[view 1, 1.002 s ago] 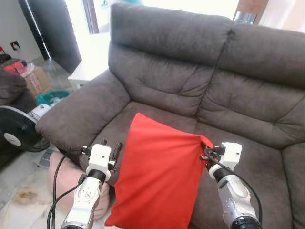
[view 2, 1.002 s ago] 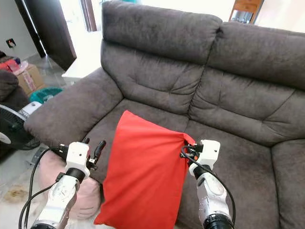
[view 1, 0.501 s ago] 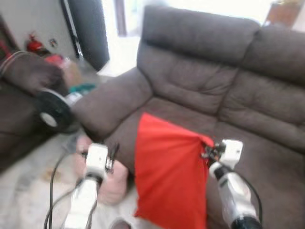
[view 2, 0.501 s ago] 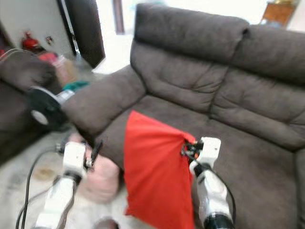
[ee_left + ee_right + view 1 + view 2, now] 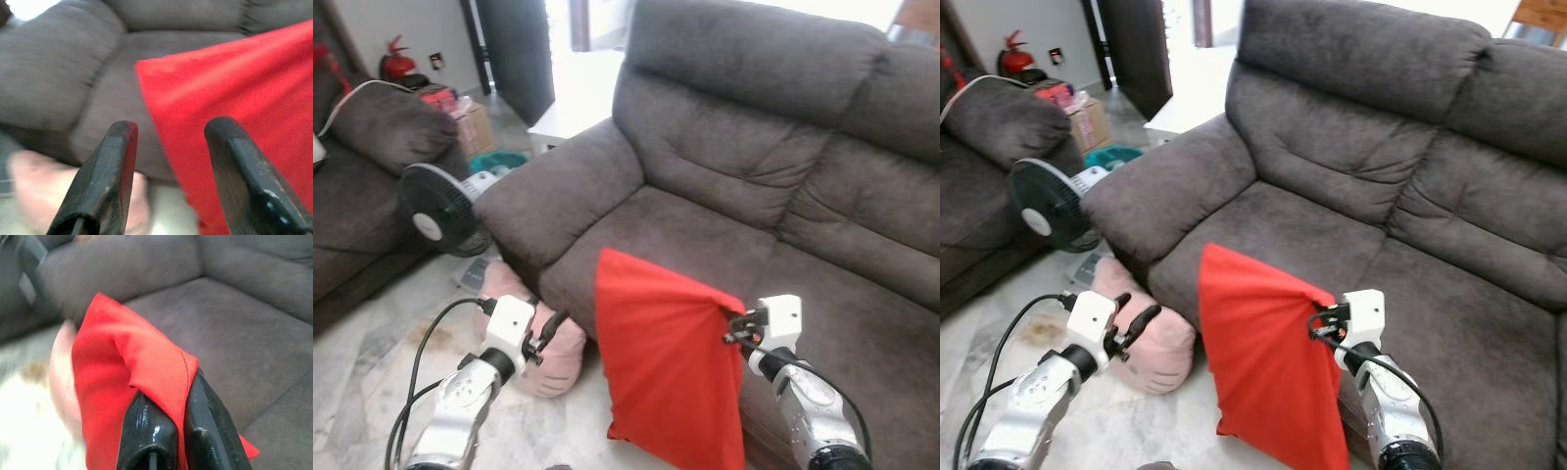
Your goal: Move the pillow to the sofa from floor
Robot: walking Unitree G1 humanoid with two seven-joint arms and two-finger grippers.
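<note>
— What's the room like around the right gripper [image 5: 734,328]?

— A big grey-brown couch [image 5: 773,166] fills the space ahead of it and to its right, with tufted back cushions and a wide padded arm. Left of the left gripper [image 5: 548,333] a black fan [image 5: 435,211] stands on the pale marbled floor [image 5: 372,343].

— Anything further off?

— A second dark couch [image 5: 362,186] sits far to the left, with a cardboard box [image 5: 470,127] and a teal basin [image 5: 504,162] just beyond the fan. A dark door [image 5: 514,49] stands behind, next to a bright sunlit opening and a low white surface [image 5: 573,117]. A red fire extinguisher [image 5: 396,64] leans on the grey wall [image 5: 401,24].
</note>
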